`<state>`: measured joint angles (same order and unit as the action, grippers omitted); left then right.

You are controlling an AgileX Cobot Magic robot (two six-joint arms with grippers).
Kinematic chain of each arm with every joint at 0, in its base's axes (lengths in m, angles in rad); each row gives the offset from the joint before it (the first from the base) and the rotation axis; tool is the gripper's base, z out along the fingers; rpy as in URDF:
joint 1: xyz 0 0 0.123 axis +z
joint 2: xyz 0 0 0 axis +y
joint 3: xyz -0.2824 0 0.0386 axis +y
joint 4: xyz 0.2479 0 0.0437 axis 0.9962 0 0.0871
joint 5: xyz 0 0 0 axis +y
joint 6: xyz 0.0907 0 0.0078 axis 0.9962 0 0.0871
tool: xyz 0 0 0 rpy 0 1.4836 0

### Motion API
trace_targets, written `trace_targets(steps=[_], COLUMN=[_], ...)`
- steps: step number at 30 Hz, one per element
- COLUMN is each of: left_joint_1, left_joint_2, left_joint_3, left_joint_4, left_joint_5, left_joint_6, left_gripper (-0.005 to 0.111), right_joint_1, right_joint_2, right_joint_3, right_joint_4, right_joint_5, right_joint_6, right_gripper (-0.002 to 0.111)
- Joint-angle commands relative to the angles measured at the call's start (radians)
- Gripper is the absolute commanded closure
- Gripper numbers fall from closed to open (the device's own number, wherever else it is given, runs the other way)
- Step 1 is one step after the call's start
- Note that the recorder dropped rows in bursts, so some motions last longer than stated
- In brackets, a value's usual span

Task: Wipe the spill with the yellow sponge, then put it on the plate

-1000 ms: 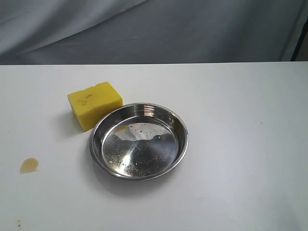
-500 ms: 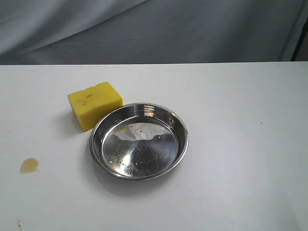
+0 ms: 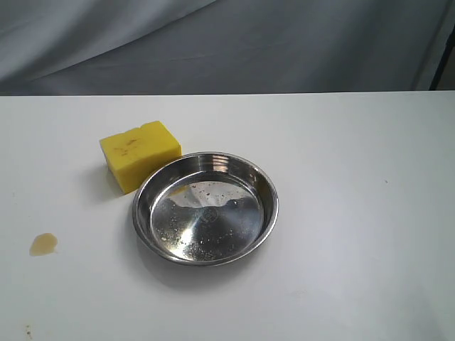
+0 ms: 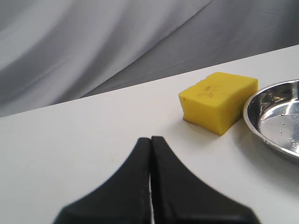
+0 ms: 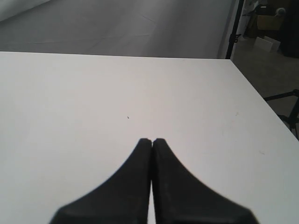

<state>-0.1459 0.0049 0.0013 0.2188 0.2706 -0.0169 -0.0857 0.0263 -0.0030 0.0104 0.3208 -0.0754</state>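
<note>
The yellow sponge (image 3: pixel 139 154) lies on the white table just behind and left of the steel plate (image 3: pixel 146 186), nearly touching its rim. The small amber spill (image 3: pixel 43 244) sits near the table's left front. Neither arm appears in the exterior view. In the left wrist view the sponge (image 4: pixel 218 100) and the plate's rim (image 4: pixel 249 119) lie ahead of my left gripper (image 4: pixel 151 138), which is shut with nothing in it. The spill does not show there. My right gripper (image 5: pixel 152 140) is shut and empty over bare table; none of the task's things show in its view.
A grey cloth backdrop (image 3: pixel 227 42) hangs behind the table's far edge. The right wrist view shows the table's side edge (image 5: pixel 261 95), with a dark stand (image 5: pixel 234 28) and clutter on the floor beyond. A tiny dark speck (image 5: pixel 128 117) marks the tabletop.
</note>
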Motion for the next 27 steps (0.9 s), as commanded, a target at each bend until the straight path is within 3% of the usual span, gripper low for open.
trace_targets(steps=[1,27], left_joint_1=[-0.004,-0.004], left_joint_2=[-0.005,-0.005], left_joint_3=[-0.001,-0.001], left_joint_4=[-0.001,-0.001], left_joint_5=[-0.005,-0.005], left_joint_6=[-0.005,-0.005], left_gripper=[0.107,0.107], right_joint_1=[-0.006,-0.004], right_joint_2=[-0.006,-0.006], right_joint_3=[0.003,0.003], right_joint_4=[-0.01,-0.01], right_joint_5=[-0.002,-0.002], right_joint_6=[-0.001,0.001], right_gripper=[0.108,0.108])
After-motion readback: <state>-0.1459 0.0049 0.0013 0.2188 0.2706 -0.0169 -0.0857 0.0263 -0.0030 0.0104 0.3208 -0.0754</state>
